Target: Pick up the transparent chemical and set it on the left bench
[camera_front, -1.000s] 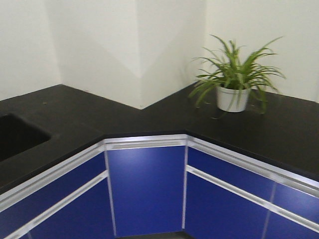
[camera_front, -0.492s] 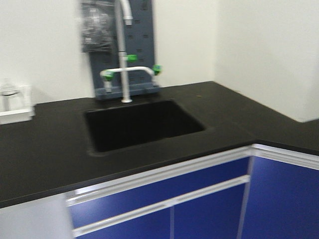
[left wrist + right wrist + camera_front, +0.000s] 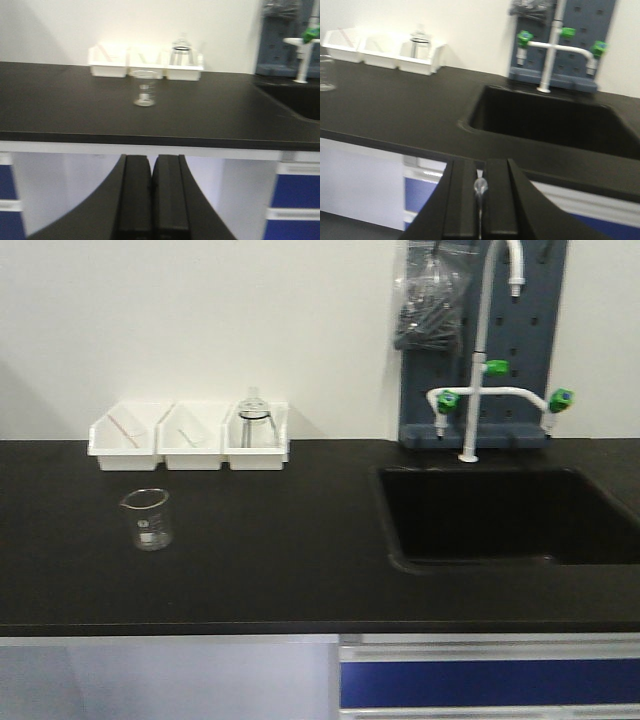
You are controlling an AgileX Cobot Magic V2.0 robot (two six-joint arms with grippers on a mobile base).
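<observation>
In the right wrist view my right gripper is shut on the transparent chemical, a slim clear pipette whose rounded end shows between the black fingers. It hangs in front of the left bench, below the counter edge, near the sink's left end. In the left wrist view my left gripper is shut and empty, also below and in front of the bench. The front view shows the same black bench with the sink and the white tap; neither gripper appears there.
A clear glass beaker stands on the bench at the left, also in the left wrist view. Three white trays sit against the wall; one holds a flask. A grey pegboard is behind the tap. Blue cabinet fronts lie below.
The front view has swung left: from the corner with a potted plant, past the sink, to the bench stretch with beaker and trays. The plant has left the view.
</observation>
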